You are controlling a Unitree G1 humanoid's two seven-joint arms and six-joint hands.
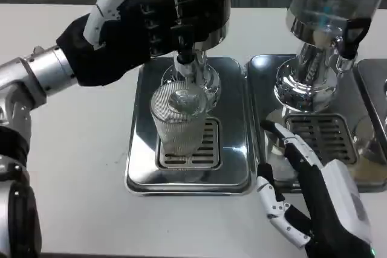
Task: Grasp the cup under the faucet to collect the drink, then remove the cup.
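At upper left, the left hand point(142, 25) is open at the faucet point(184, 49) lever; at centre the cup point(179, 120) is standing unheld on the drip tray point(233, 161); at lower right the right hand point(314, 200) is resting released. Prolonged pouring may be risking overflow.

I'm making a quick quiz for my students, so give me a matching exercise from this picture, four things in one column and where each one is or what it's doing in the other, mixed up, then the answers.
Column one:
1. ribbed clear cup
2. left hand
3. right hand
4. right-side dispenser

Column two:
A. low at the table's near edge, holding nothing, fingers apart
B. standing on the drip grille under the faucet
C. raised at the faucet lever
D. over its own drip tray, no cup under it

Pairs: 1-B, 2-C, 3-A, 4-D
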